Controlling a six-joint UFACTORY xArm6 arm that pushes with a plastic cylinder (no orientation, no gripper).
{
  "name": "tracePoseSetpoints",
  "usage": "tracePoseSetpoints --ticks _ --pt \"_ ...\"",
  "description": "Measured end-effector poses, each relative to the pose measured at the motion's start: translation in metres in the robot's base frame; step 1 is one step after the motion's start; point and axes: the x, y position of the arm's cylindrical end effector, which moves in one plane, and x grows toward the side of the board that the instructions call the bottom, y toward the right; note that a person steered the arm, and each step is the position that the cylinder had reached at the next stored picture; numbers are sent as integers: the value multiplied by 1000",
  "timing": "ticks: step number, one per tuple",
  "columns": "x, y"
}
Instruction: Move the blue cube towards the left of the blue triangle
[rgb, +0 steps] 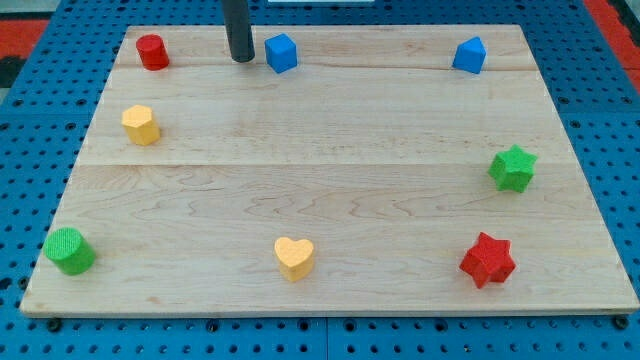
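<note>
Right now my tip (241, 59) sits near the board's top edge, just beside the blue cube (282, 53) on its left; contact unclear. The blue triangle (469, 56) lies towards the top right corner. There are no fingers, only a rod.
</note>
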Motion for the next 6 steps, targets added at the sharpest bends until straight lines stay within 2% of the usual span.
tracePoseSetpoints --ticks 1,2,3,4,5,6 --pt "0 94" --pt "1 138" --pt "0 83" --pt "-39 84" --pt "-46 147" --pt "-23 199"
